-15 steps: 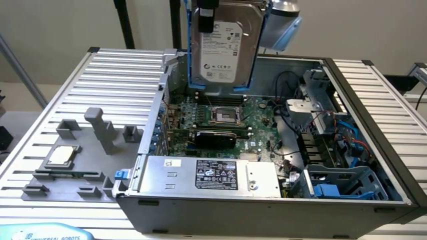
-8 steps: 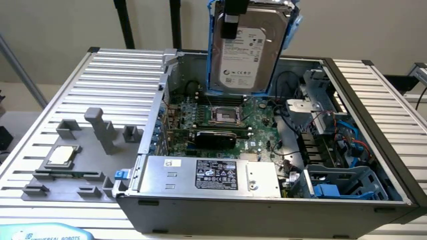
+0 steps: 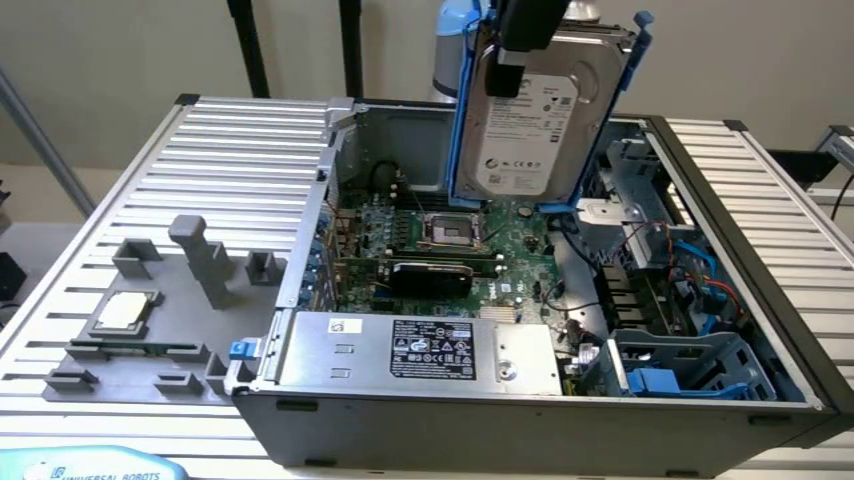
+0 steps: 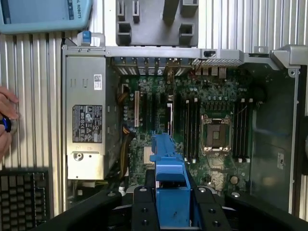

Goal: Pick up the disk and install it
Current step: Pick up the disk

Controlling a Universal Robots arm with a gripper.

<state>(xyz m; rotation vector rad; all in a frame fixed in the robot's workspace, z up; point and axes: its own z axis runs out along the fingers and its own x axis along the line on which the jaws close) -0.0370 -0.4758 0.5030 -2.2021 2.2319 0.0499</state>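
The disk (image 3: 541,120), a silver-grey hard drive with a white label in a bright blue carrier frame, hangs upright above the back of the open computer case (image 3: 307,250). My gripper (image 3: 507,70) comes down from above and is shut on the disk's upper edge. In the wrist view the blue carrier (image 4: 169,185) sits edge-on between my black fingers (image 4: 143,207), high over the green motherboard (image 4: 192,120).
In the case are a grey power supply box (image 3: 420,350), a CPU socket (image 3: 447,232) and a drive bay with blue parts (image 3: 674,372). A grey fixture with a small silver chip (image 3: 120,312) lies on the ribbed table. A person's hand (image 4: 6,120) and a keyboard (image 4: 24,197) are beside the case.
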